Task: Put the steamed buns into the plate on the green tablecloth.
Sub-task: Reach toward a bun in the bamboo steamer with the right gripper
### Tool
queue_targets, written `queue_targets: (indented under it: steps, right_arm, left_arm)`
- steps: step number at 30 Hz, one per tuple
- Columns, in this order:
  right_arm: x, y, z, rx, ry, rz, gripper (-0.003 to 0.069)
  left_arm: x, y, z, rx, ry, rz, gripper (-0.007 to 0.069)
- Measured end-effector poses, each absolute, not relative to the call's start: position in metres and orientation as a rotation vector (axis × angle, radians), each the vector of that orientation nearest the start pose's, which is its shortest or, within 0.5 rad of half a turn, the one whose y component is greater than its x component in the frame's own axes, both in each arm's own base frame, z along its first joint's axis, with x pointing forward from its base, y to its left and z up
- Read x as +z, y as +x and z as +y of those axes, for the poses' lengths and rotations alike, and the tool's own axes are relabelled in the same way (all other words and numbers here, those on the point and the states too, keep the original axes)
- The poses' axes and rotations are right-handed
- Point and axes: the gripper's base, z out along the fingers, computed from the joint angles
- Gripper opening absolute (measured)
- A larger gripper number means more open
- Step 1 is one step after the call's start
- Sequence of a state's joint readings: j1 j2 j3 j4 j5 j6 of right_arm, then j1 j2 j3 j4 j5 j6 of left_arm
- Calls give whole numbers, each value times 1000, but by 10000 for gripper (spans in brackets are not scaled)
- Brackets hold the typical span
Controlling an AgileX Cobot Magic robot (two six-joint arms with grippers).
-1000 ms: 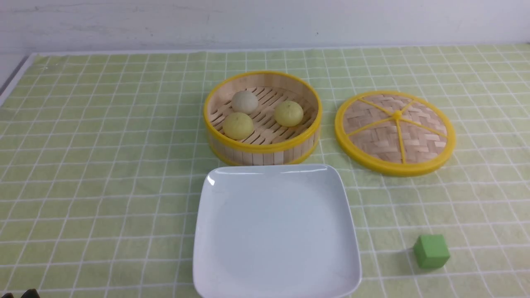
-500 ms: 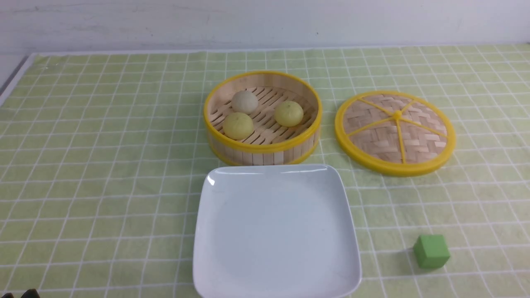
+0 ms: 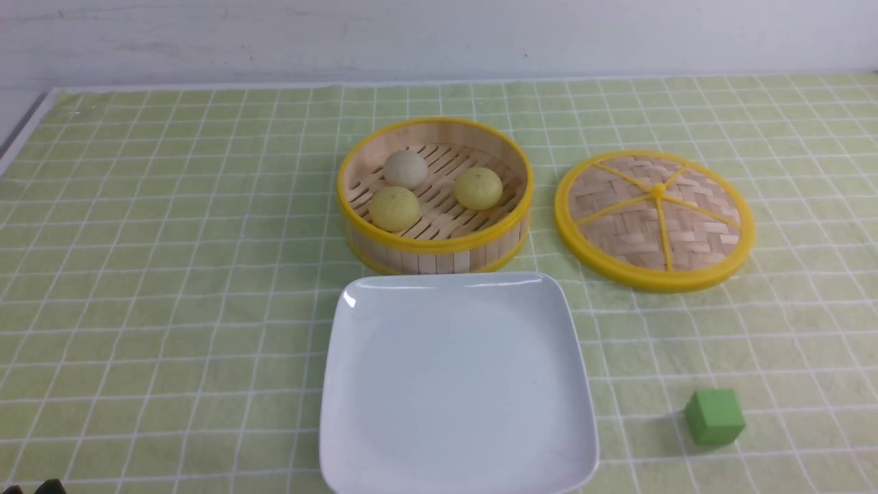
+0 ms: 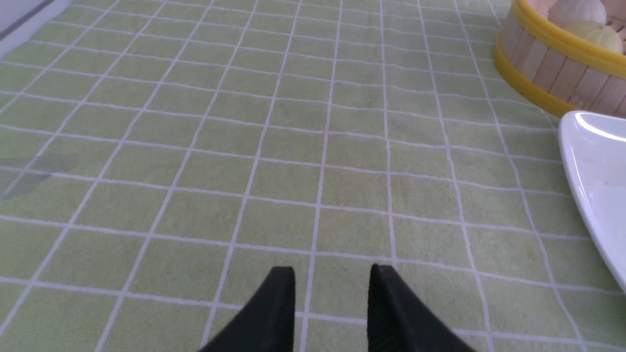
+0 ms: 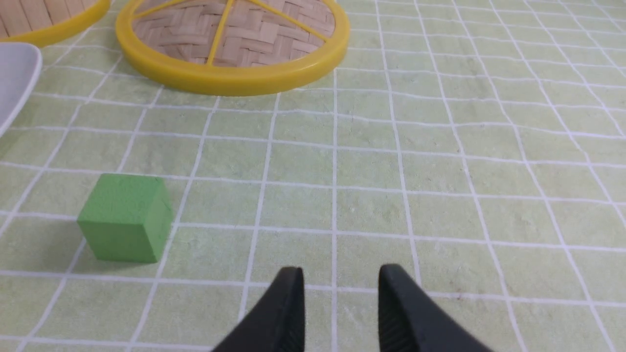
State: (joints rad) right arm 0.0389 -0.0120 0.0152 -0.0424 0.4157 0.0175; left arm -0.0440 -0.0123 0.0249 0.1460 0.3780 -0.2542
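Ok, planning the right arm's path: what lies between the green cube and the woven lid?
Only bare green tablecloth separates cube and lid; right wrist view shows it.

The setting is a tabletop dressed as a dining spot, more a staged test bench than a lived-in kitchen. A green tablecloth (image 3: 171, 274) with a white grid covers the surface up to a plain white wall (image 3: 439, 34), faintly scuffed. On it stand tidy props: a yellow-rimmed bamboo steamer (image 3: 425, 257) holding three steamed buns (image 3: 395, 208), its woven lid (image 3: 655, 219) laid beside it, a glossy white plate (image 3: 453, 384), and a small green cube (image 3: 715, 416) — an odd item for a meal table.
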Motion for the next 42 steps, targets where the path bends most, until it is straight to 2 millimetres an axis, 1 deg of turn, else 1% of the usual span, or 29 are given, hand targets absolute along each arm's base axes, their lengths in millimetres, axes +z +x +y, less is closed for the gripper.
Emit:
queue_targets:
  steps: [11, 13, 15, 16, 17, 18, 19, 20, 21, 22, 25, 29, 31, 32, 33, 34, 35, 36, 37, 38, 39, 40, 41, 42]
  right_arm:
    - [171, 51, 0, -4, -46, 1902, 240]
    - [172, 52, 3, 85, 29, 1890, 240]
    - [172, 52, 8, 301, 211, 1879, 240]
    - [172, 52, 8, 301, 211, 1879, 240]
    - [173, 51, 13, 527, 403, 1856, 240]
    - [173, 51, 16, 627, 488, 1842, 240]
    - [174, 51, 17, 681, 533, 1832, 240]
    - [175, 51, 19, 772, 607, 1813, 240]
    - [175, 51, 19, 784, 616, 1810, 240]
    - [176, 51, 21, 851, 668, 1792, 240]
    - [178, 51, 21, 894, 700, 1758, 240]
    - [182, 53, 19, 901, 714, 1701, 235]
    - [197, 52, 17, 883, 679, 1638, 206]
    - [207, 51, 16, 861, 644, 1608, 190]
    - [215, 51, 15, 838, 611, 1586, 174]
    - [240, 49, 13, 752, 514, 1556, 117]
    - [246, 48, 13, 728, 487, 1548, 109]
    - [270, 49, 12, 615, 389, 1568, 47]
    - [282, 53, 12, 542, 337, 1615, 13]
    - [281, 54, 12, 541, 340, 1636, 8]
    - [293, 63, 11, 431, 280, 1755, -10]
    - [298, 72, 11, 363, 256, 1894, -11]
    - [302, 79, 10, 304, 240, 1993, -10]
    - [299, 85, 9, 257, 235, 2132, -10]
  left_arm:
    - [172, 53, 3, -66, -112, 1867, 242]
    - [172, 53, 0, -174, -212, 1859, 242]
    - [173, 53, -4, -401, -416, 1826, 242]
    - [173, 53, -5, -416, -425, 1823, 242]
    - [175, 53, -9, -654, -646, 1767, 242]
    - [175, 53, -10, -734, -720, 1744, 242]
    - [176, 53, -11, -787, -769, 1726, 242]
    - [177, 53, -13, -874, -851, 1695, 242]
    - [177, 53, -13, -893, -866, 1689, 242]
    - [178, 53, -14, -953, -924, 1665, 242]
    - [179, 53, -14, -1000, -965, 1632, 242]
    - [182, 54, -13, -990, -937, 1597, 228]
    - [194, 52, -14, -952, -835, 1620, 186]
    - [206, 50, -15, -942, -783, 1616, 165]
    - [210, 49, -15, -925, -749, 1624, 146]
    - [236, 43, -16, -878, -638, 1618, 78]
    - [239, 43, -16, -872, -627, 1620, 70]
    - [257, 41, -18, -815, -561, 1673, 24]
    - [265, 43, -19, -776, -540, 1745, 10]
    - [266, 44, -19, -768, -537, 1763, 8]
    - [271, 51, -20, -701, -531, 1933, 2]
    - [272, 58, -21, -654, -530, 2038, 2]
    - [270, 62, -21, -610, -527, 2149, 2]
    - [268, 67, -21, -568, -520, 2241, 2]
